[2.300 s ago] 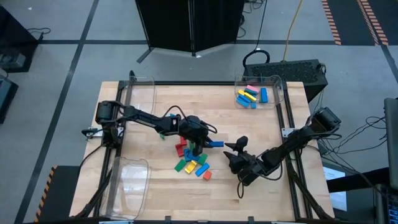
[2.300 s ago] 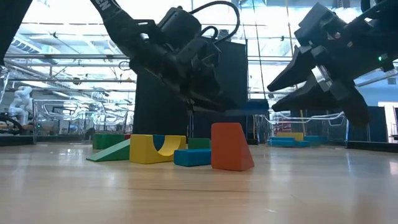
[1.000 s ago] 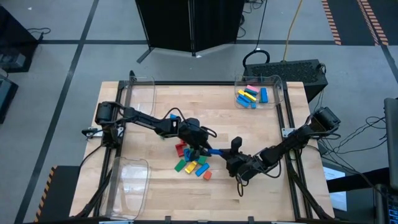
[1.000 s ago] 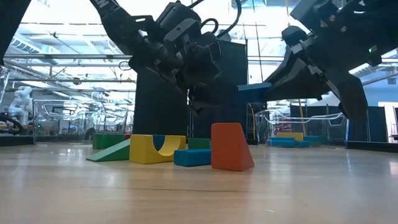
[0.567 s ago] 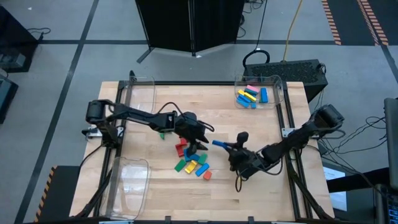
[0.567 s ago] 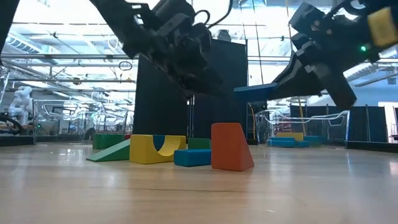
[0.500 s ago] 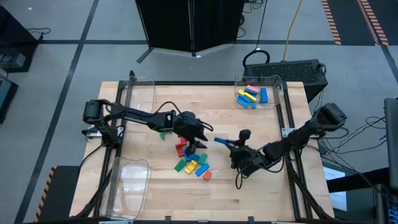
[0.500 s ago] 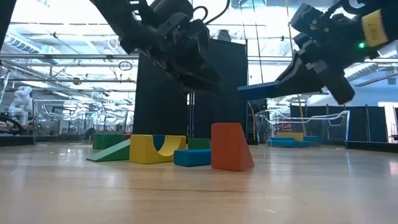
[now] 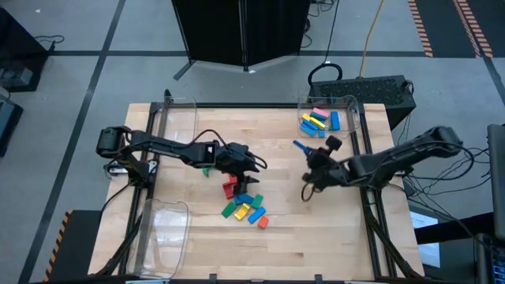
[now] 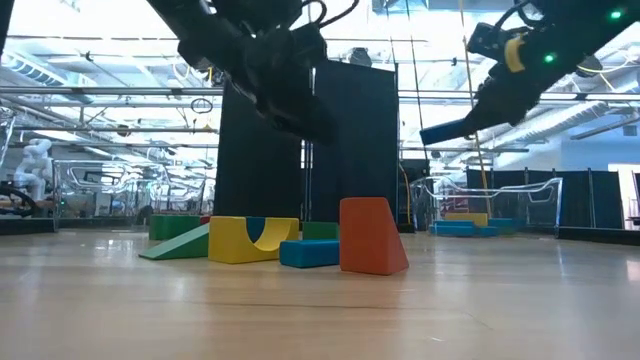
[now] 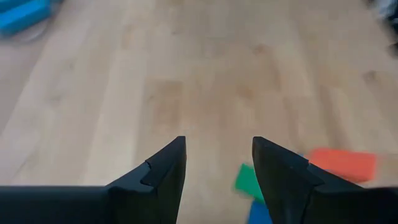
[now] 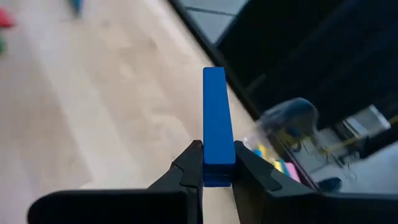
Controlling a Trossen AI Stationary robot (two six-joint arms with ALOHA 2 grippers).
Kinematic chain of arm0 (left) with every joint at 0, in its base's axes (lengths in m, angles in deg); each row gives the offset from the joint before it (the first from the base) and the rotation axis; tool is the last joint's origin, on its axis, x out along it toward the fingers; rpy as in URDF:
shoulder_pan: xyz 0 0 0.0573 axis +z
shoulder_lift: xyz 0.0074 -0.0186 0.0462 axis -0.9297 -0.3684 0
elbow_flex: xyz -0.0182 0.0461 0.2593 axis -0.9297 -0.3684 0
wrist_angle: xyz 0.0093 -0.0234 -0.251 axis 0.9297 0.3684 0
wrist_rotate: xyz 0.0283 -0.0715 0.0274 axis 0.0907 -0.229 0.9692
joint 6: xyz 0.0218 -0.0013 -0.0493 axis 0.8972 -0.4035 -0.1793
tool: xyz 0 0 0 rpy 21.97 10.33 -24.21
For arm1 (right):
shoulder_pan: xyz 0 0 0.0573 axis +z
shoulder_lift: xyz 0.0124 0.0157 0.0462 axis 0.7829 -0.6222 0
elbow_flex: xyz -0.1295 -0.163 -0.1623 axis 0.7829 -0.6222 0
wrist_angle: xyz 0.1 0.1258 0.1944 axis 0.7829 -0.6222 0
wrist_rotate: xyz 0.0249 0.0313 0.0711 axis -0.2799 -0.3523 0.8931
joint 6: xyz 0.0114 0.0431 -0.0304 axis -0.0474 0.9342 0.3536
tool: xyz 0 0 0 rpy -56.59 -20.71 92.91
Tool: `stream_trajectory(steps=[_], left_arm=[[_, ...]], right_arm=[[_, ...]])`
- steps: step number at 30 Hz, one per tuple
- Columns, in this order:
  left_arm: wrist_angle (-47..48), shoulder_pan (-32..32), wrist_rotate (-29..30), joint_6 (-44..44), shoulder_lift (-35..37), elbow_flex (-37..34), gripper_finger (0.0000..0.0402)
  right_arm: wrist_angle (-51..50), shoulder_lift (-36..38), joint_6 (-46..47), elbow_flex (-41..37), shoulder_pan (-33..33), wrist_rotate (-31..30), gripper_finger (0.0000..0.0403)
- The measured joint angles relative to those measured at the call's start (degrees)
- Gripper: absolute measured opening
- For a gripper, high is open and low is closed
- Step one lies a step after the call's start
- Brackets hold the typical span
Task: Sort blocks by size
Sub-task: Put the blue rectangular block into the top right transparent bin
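Looking straight down, the right gripper (image 9: 304,148) is hovering over the wooden table (image 9: 276,237) toward its right edge, pinching a long blue rectangular bar (image 9: 300,146) just short of the clear plastic bin (image 9: 353,110) at the far right corner, which is holding pink, yellow and blue blocks (image 9: 317,121); the left gripper (image 9: 254,175) is hanging above the table's middle, over a loose cluster of red, green, blue, yellow and orange blocks (image 9: 243,203); another clear bin (image 9: 164,237) is sitting at the near left corner.

Looking level across the table, the blue bar (image 10: 447,130) is riding high in the air, tilted, clear of an orange wedge (image 10: 371,236) and a yellow arch block (image 10: 252,239) on the wood.

Looking past the left wrist, its fingers (image 11: 166,173) are standing apart, gripping nothing.

Looking past the right wrist, its fingers (image 12: 189,167) are clamping the bar (image 12: 215,124) by one end.
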Motion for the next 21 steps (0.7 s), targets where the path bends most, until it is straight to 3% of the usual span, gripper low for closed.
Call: stream_trajectory(steps=[7, 14, 21], left_arm=[[6.63, 0.02, 10.54, -0.31, 0.0, 0.0, 0.0185], [7.79, -0.12, 13.46, -0.46, 0.0, 0.0, 0.0185], [10.87, -0.42, 21.32, -2.47, -0.01, 0.0, 0.0185]], right_arm=[[-0.84, 4.82, -1.56, 0.0, -10.62, 3.97, 0.0045], [-0.38, 5.8, -4.72, 0.0, -26.47, 9.97, 0.0045], [2.46, 5.49, -9.73, 0.0, -43.18, 21.19, 0.0045]])
